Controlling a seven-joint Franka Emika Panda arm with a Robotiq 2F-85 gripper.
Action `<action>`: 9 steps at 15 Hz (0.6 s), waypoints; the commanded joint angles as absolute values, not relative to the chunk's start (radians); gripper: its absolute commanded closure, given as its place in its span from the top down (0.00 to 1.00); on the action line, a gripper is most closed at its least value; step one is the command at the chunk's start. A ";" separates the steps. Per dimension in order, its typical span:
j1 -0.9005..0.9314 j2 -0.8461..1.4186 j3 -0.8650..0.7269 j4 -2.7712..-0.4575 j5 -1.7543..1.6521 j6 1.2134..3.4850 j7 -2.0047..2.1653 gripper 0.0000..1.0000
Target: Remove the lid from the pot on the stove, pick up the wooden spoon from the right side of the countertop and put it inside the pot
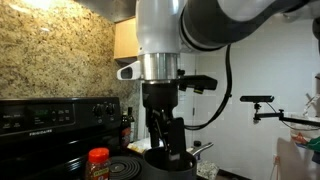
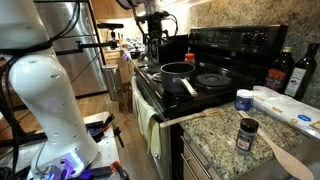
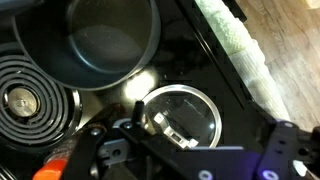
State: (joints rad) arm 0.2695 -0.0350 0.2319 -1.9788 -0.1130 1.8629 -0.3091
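In the wrist view the pot (image 3: 100,40) stands uncovered on the stove (image 3: 190,60), its dark inside bare. The glass lid (image 3: 185,112) lies flat on the cooktop beside the pot, toward the stove's front edge. My gripper (image 3: 185,150) hangs over the lid, open, with the fingers spread to either side and holding nothing. In an exterior view the gripper (image 1: 165,135) is beside the pot (image 1: 172,158). The wooden spoon (image 2: 287,157) lies on the granite countertop, far from the gripper (image 2: 155,45) and the pot (image 2: 178,70).
A coil burner (image 3: 30,95) is beside the pot, and an orange-lidded jar (image 1: 98,160) stands on the cooktop. A towel (image 3: 235,45) hangs on the stove front. A spice jar (image 2: 246,133), a tub (image 2: 243,99) and bottles (image 2: 283,70) stand near the spoon.
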 commanded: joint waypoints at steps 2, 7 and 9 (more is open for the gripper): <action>0.272 0.017 0.249 -1.950 -0.129 1.852 -0.273 1.00; 0.237 0.007 0.215 -1.858 -0.152 1.835 -0.037 1.00; 0.207 -0.030 0.180 -1.839 -0.143 1.817 -0.004 1.00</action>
State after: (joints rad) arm 0.2500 0.0171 0.2090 -1.8713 -0.1541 1.8580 -0.0634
